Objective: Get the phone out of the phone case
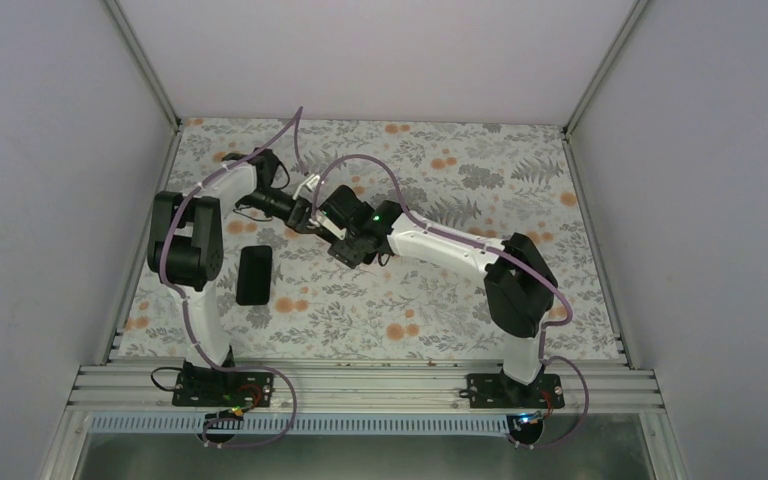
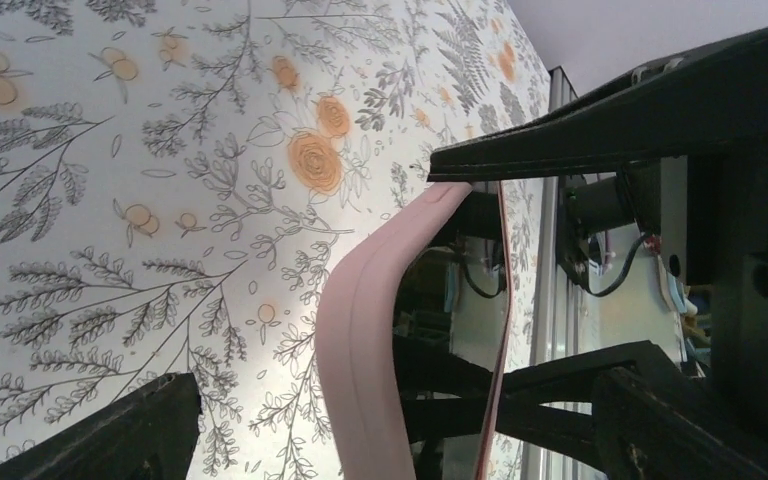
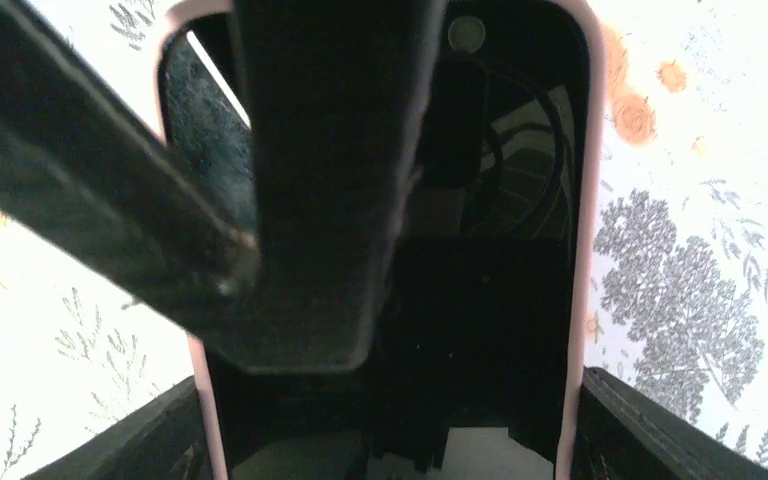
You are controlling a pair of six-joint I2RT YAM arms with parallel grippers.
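A black phone (image 1: 253,274) lies flat on the flowered table, beside the left arm and apart from both grippers. The phone case (image 3: 578,200) has a pink rim and a dark phone screen in it. It hangs above the table, held by its long sides, with my right gripper (image 3: 390,425) shut on it. In the top view both grippers meet at mid-table, right gripper (image 1: 322,212) against left gripper (image 1: 298,215). My left gripper (image 2: 390,435) stands open. The case's bent pink rim (image 2: 360,340) rises between its jaws, and one left finger (image 3: 330,180) reaches across the screen of the phone in the case.
The table (image 1: 460,300) is walled on the left, back and right. An aluminium rail (image 1: 360,385) carries both arm bases at the near edge. Purple cables (image 1: 380,170) loop over the arms above the table's middle.
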